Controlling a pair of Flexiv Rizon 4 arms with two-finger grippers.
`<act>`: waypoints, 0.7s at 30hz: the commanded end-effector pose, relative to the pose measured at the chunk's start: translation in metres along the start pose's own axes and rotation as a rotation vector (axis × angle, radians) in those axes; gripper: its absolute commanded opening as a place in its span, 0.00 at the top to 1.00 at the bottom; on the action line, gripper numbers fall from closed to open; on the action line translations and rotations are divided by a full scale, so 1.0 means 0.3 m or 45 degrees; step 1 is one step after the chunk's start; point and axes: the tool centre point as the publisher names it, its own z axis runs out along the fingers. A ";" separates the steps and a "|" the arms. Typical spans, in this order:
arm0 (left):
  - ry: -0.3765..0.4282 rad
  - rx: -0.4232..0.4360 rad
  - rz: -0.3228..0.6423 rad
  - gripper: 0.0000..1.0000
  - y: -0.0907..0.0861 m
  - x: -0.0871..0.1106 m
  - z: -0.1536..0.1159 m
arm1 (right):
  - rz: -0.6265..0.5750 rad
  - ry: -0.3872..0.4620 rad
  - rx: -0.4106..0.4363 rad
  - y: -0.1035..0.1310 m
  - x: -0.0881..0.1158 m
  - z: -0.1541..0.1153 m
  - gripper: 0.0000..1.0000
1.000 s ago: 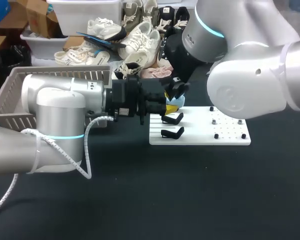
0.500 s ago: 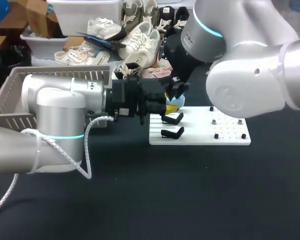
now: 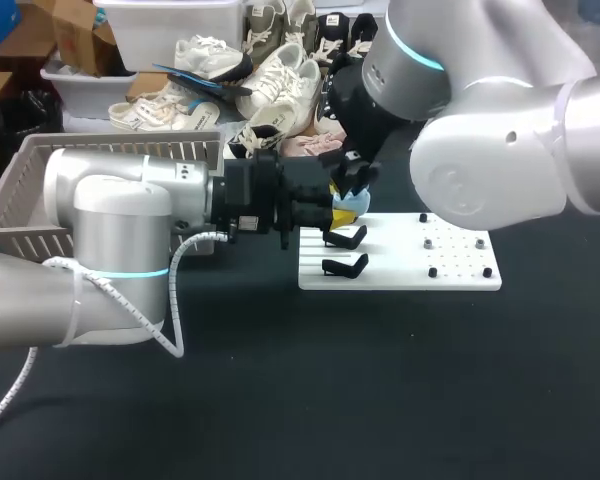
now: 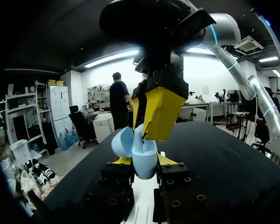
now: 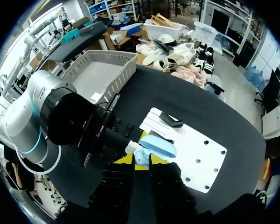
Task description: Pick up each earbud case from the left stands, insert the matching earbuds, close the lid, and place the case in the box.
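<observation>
1. Step: earbud insertion. Our left gripper (image 4: 144, 162) pinches the blue case (image 5: 155, 145), lid open, above the white board (image 3: 450, 262).
2. Our right gripper (image 5: 141, 163) nips a blue earbud (image 4: 139, 136) at the case's socket.
3. Next, we judge: seat it straight, release, lift clear.

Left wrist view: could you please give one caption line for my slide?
Left gripper grips the open blue earbud case; the right gripper holds a blue earbud at its opening.

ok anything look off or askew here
Nothing stands out. The left gripper holds the blue case upright with its lid open, and the right gripper holds an earbud at its opening.
</observation>
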 end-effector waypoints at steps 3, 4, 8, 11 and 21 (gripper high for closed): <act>-0.002 -0.002 0.002 1.00 -0.004 -0.001 -0.004 | 0.002 0.007 0.003 -0.008 -0.011 0.005 0.97; -0.002 -0.002 0.002 1.00 -0.004 -0.001 -0.004 | 0.002 0.007 0.003 -0.008 -0.011 0.005 0.96; -0.002 -0.002 0.002 1.00 -0.004 -0.001 -0.004 | 0.003 0.008 0.003 -0.009 -0.013 0.006 0.90; -0.002 -0.002 0.002 1.00 -0.004 -0.001 -0.004 | 0.004 0.008 0.003 -0.010 -0.014 0.008 0.84; -0.002 -0.002 0.002 1.00 -0.004 -0.001 -0.004 | 0.009 0.012 0.001 -0.013 -0.018 0.013 0.76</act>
